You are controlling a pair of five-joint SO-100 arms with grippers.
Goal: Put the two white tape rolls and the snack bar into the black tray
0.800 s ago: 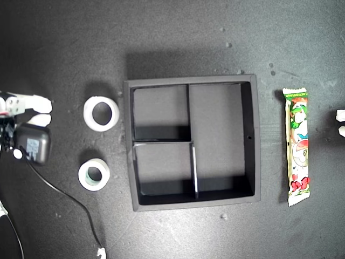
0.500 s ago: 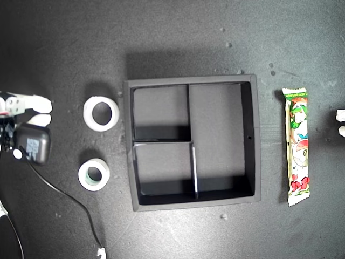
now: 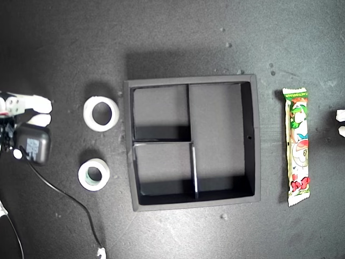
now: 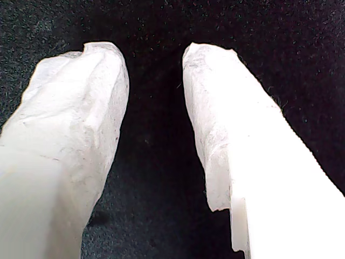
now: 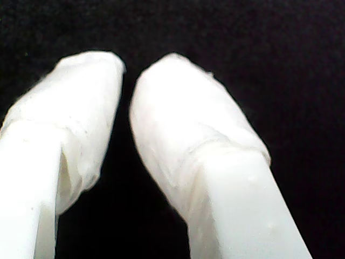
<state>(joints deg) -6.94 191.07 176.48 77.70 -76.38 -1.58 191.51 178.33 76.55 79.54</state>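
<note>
My first gripper point(image 4: 153, 86) has its jaws parted over bare black mat, empty; my second gripper point(image 5: 126, 86) is nearly closed, empty too. The long white-and-green snack bar point(image 3: 298, 147) lies just beside the square black divided tray point(image 3: 256, 140), parallel to its long compartment (handy). White fingertips point(image 3: 340, 122) wait near it.

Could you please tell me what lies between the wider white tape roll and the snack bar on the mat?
In the exterior view, the black tray lies between the wider tape roll and the snack bar, touching neither.
</note>
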